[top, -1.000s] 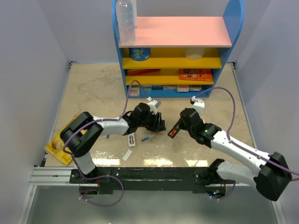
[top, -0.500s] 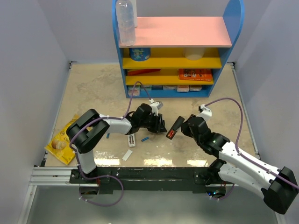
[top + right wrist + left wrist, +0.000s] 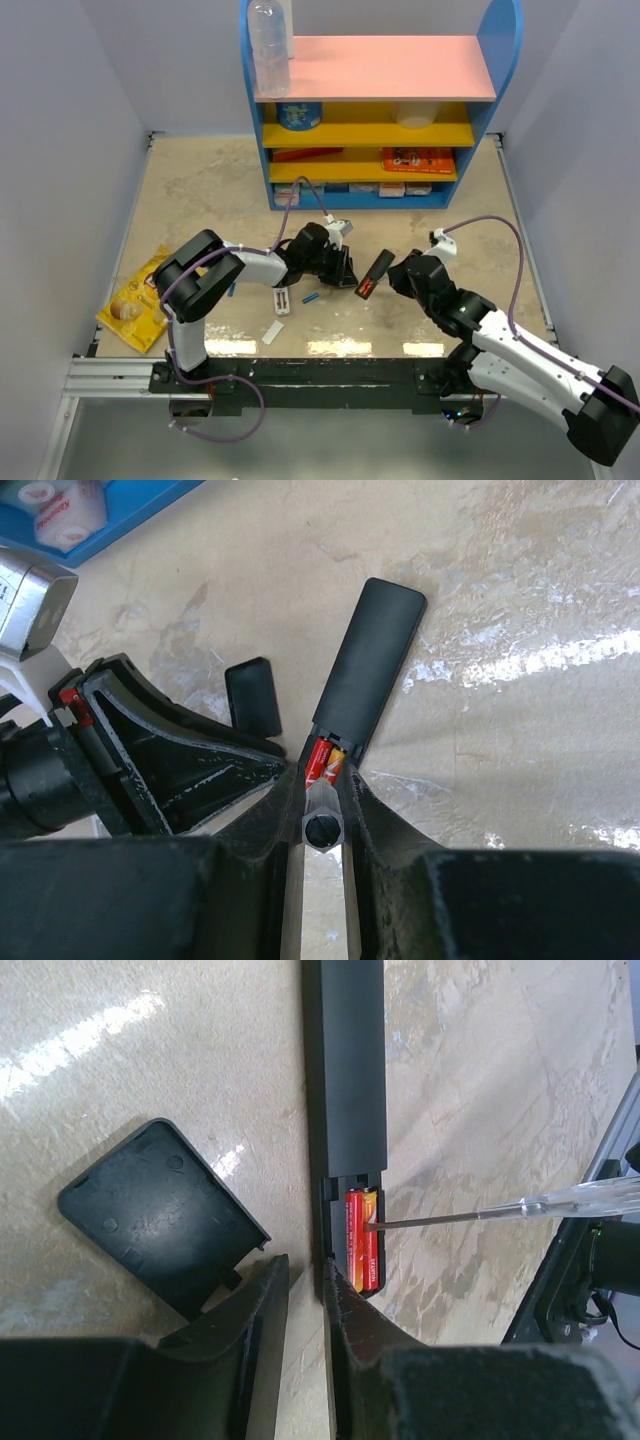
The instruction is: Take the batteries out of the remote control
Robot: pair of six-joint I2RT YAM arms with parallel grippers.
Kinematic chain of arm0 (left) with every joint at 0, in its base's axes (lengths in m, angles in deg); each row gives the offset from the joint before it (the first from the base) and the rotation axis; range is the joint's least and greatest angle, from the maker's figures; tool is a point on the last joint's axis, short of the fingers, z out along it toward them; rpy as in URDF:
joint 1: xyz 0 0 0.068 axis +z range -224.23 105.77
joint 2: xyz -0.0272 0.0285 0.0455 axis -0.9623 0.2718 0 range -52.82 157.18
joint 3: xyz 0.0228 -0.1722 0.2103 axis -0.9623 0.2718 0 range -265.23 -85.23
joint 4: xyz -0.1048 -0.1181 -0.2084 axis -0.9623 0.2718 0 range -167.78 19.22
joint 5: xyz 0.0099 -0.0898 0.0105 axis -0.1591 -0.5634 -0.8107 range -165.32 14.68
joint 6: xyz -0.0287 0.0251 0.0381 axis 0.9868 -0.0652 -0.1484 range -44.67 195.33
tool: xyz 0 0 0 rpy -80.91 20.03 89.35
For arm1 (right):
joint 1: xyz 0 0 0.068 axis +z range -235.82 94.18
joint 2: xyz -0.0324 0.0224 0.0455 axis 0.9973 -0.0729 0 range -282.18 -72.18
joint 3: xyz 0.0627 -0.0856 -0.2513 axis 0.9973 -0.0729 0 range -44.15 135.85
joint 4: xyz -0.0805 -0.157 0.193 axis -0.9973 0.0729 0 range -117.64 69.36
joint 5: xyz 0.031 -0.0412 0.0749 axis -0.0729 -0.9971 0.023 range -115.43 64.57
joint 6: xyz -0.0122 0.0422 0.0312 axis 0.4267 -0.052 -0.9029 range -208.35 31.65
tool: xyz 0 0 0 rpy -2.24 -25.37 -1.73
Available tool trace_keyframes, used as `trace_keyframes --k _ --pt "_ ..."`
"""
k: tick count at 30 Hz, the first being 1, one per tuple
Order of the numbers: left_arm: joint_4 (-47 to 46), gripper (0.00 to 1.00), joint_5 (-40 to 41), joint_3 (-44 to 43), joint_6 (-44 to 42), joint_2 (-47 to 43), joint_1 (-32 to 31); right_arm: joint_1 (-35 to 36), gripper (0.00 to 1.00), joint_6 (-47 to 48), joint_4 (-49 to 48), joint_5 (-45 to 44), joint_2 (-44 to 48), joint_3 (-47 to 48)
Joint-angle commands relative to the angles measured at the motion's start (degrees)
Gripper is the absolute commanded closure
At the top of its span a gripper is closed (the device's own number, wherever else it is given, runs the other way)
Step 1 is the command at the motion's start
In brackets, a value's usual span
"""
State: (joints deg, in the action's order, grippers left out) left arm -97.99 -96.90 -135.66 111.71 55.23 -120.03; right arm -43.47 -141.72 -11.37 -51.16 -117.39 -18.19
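My right fingers (image 3: 375,825) are clamped on a thin stick (image 3: 322,828), one finger pressing each side of its hexagonal butt. The stick reaches forward, and in the left wrist view its pale tip touches the side of the red battery (image 3: 364,1240), near that cell's upper end. This battery and an orange-yellow one lie side by side lengthwise in the open compartment at the near end of the black remote (image 3: 345,1070), which rests flat on the table (image 3: 200,190).

My left fingers (image 3: 262,1320) are drawn almost together, with only a narrow slit of table showing between them. One finger sits at the compartment end of the remote, against its side wall. I cannot tell whether the fingers pinch that wall or only press beside it.

Just beside my left fingers, the remote's black cover (image 3: 160,1215) lies loose on the table, clear of the remote.

From the top view, a blue battery (image 3: 310,298) lies on the table nearer my bases, a little to the left of the remote and apart from it.
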Motion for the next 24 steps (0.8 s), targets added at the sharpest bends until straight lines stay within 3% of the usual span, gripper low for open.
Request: trace_keyframes --k 1,14,24 --pt "-2.6 0.76 -1.2 -1.3 -0.7 1.5 -0.3 0.4 1.00 -1.8 5.5 2.4 1.1 -2.2" --pt "-2.5 0.86 -1.5 -1.2 -1.1 2.9 -0.3 0.4 1.00 -4.8 1.3 2.2 10.5 -10.0" --pt "-2.8 0.87 -1.6 -1.0 -1.0 2.8 -0.3 0.5 1.00 -2.7 0.2 2.2 17.1 -10.7"
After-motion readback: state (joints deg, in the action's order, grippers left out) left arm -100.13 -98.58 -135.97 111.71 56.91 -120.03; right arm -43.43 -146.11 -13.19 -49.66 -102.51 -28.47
